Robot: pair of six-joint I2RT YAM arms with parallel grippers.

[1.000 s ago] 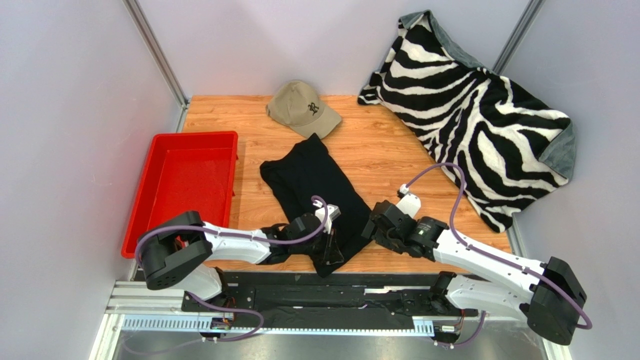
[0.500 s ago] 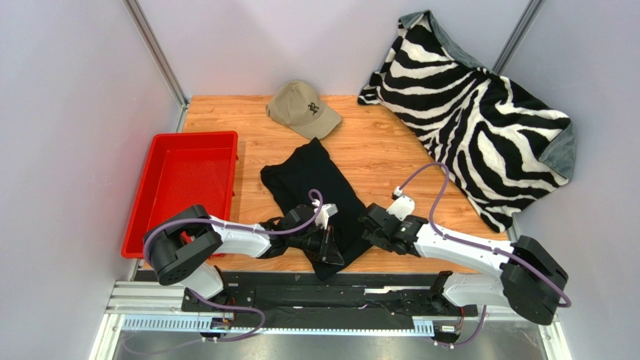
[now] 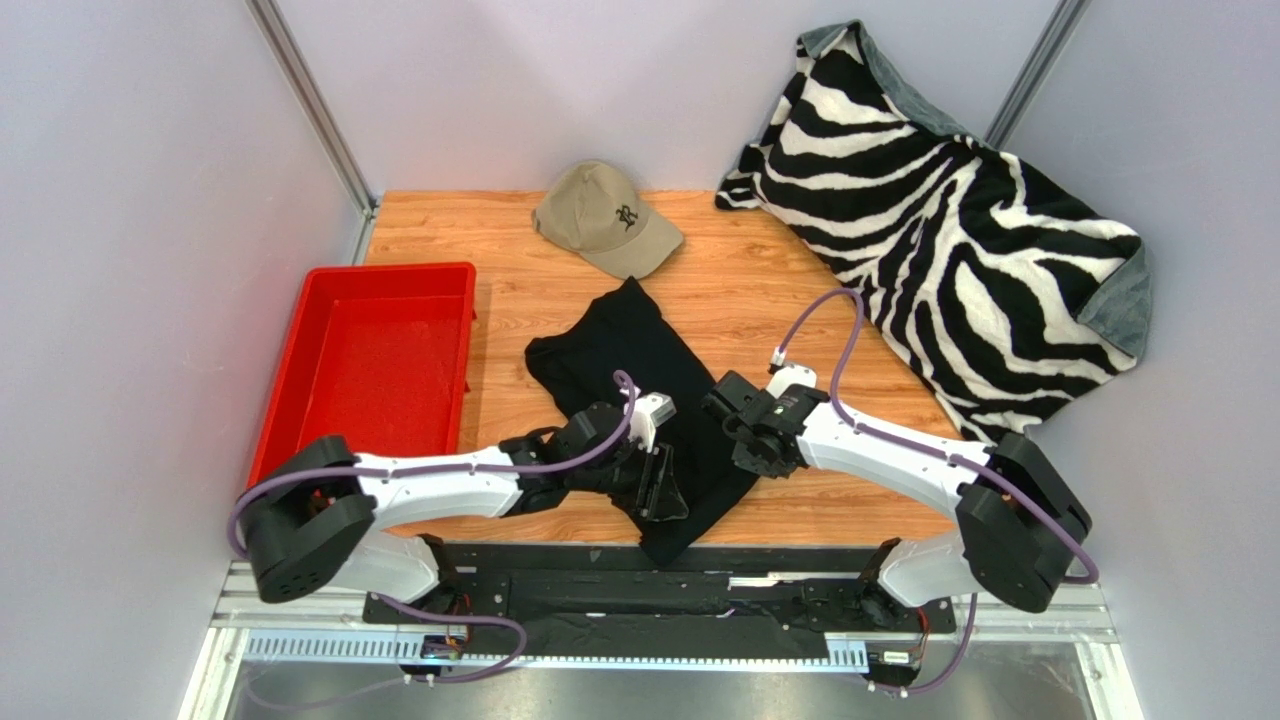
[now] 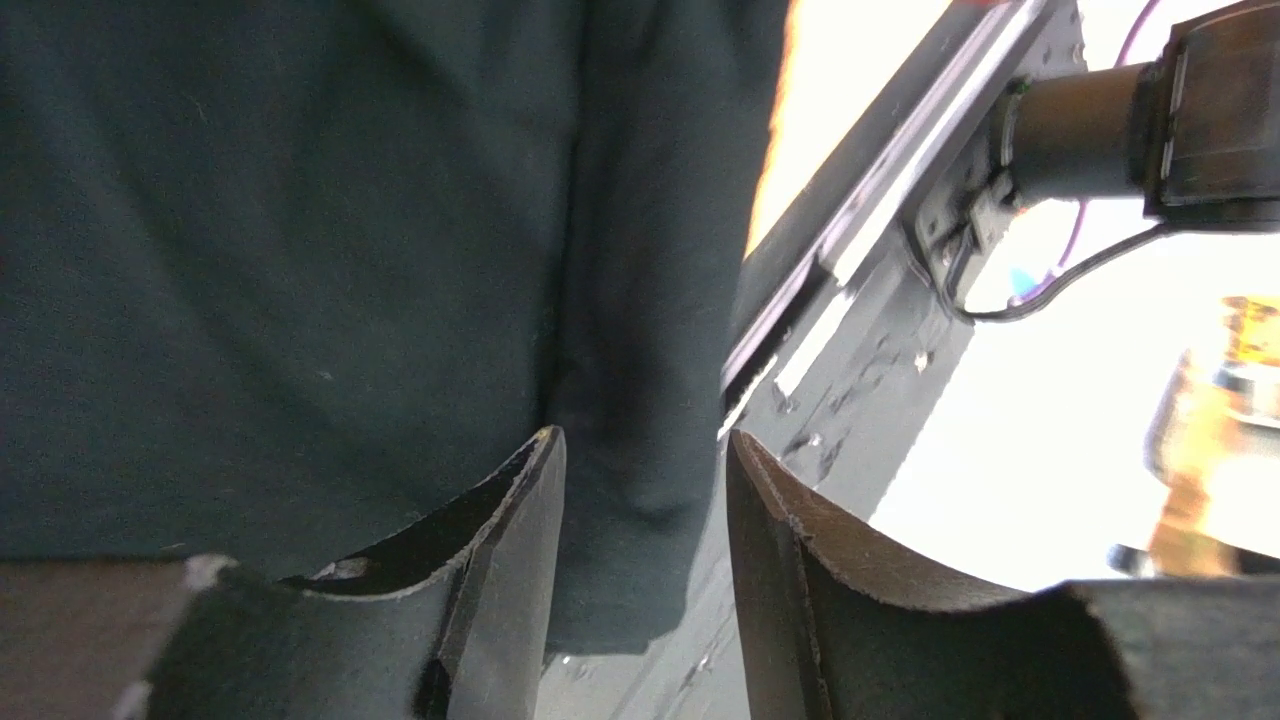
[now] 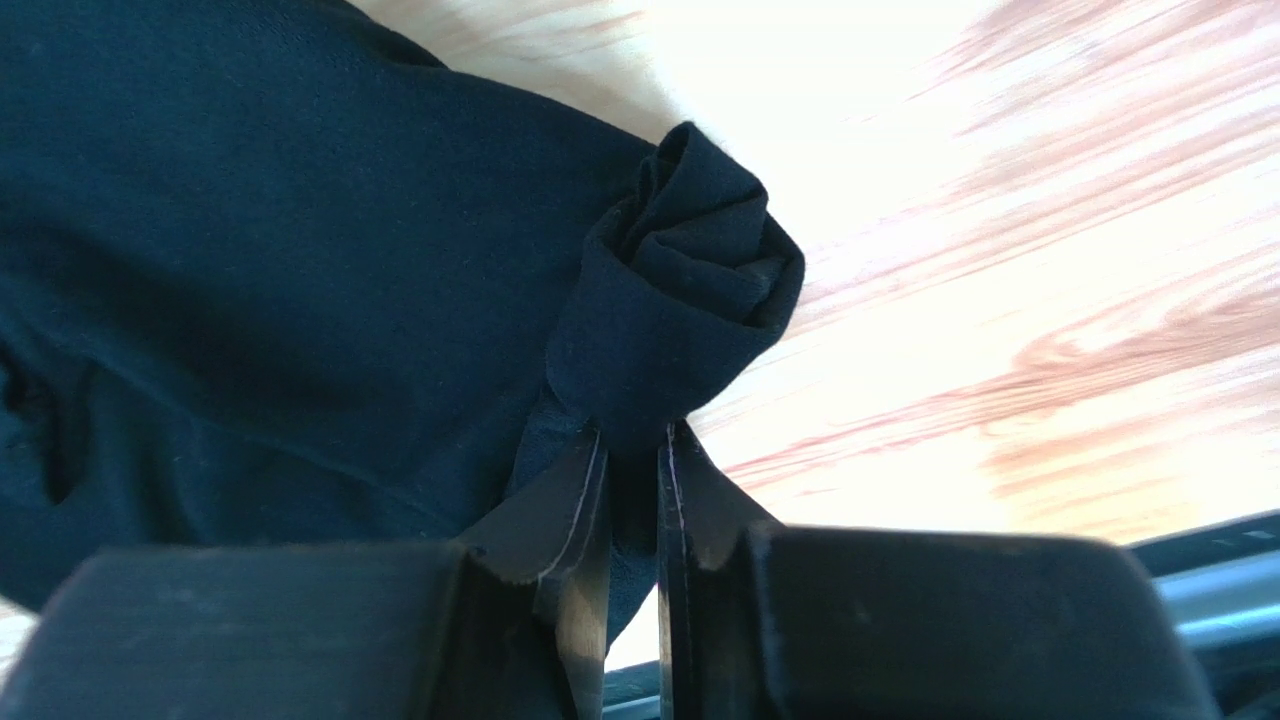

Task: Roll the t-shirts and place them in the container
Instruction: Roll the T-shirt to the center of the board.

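table point(image 3: 781, 293): black t-shirt point(image 3: 616, 353) lies near-centre, near end past the table edge | right gripper point(image 5: 631, 450): jaws pinched on a rolled t-shirt corner | left gripper point(image 4: 639, 458): jaws apart, astride a fold

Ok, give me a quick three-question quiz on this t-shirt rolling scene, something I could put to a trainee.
1. True or false: the right tool is shut on a rolled end of the black t-shirt.
2. What lies on the left arm's side of the t-shirt? A. red tray B. zebra-striped blanket C. tan baseball cap
3. Fill in: the tool whose jaws stand apart at the t-shirt's near edge is the ____ tool.
Key: 1 true; 2 A; 3 left tool.
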